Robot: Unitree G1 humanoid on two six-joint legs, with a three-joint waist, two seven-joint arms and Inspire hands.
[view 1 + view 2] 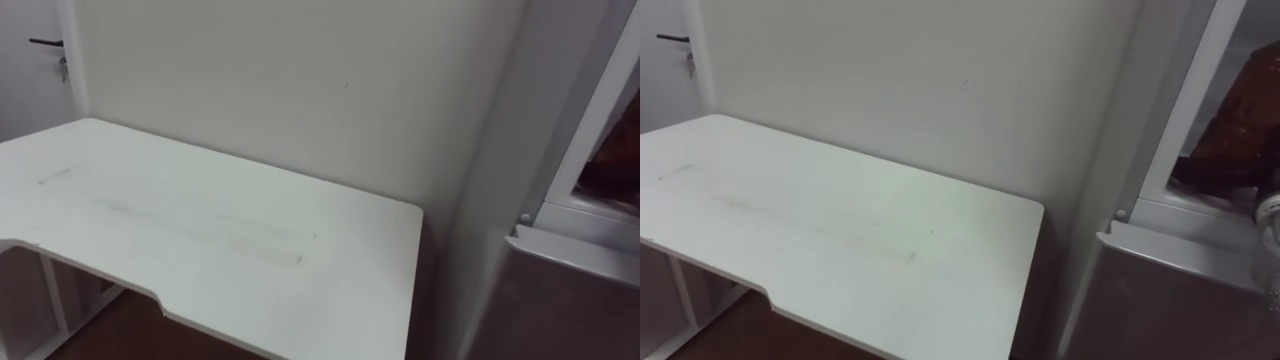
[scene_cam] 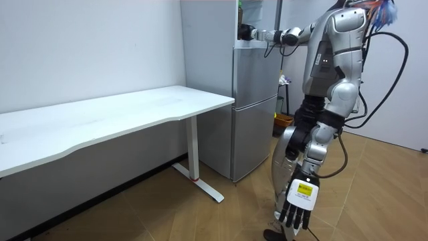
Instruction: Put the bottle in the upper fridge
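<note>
The white table (image 1: 200, 230) is standing along the wall (image 1: 300, 80), its top bare, its right end just beside the grey fridge (image 2: 254, 107). The robot is standing at the fridge's front, on the room view's right, facing it. The fridge's lower door (image 2: 255, 137) is sitting shut. The upper compartment (image 1: 1225, 140) is standing open behind its pale frame. Its inside is showing dark and brownish, and what is in it cannot be told.

The right arm is reaching out level, with the right hand (image 2: 247, 31) at the mouth of the upper compartment. Whether it is gripping anything cannot be told. The left hand (image 2: 297, 207) is hanging low beside the legs, fingers straight and pointing down, holding nothing.

At the right eye view's right edge, a pale, rounded shape that is the robot's right wrist is showing just above the upper compartment's sill.
</note>
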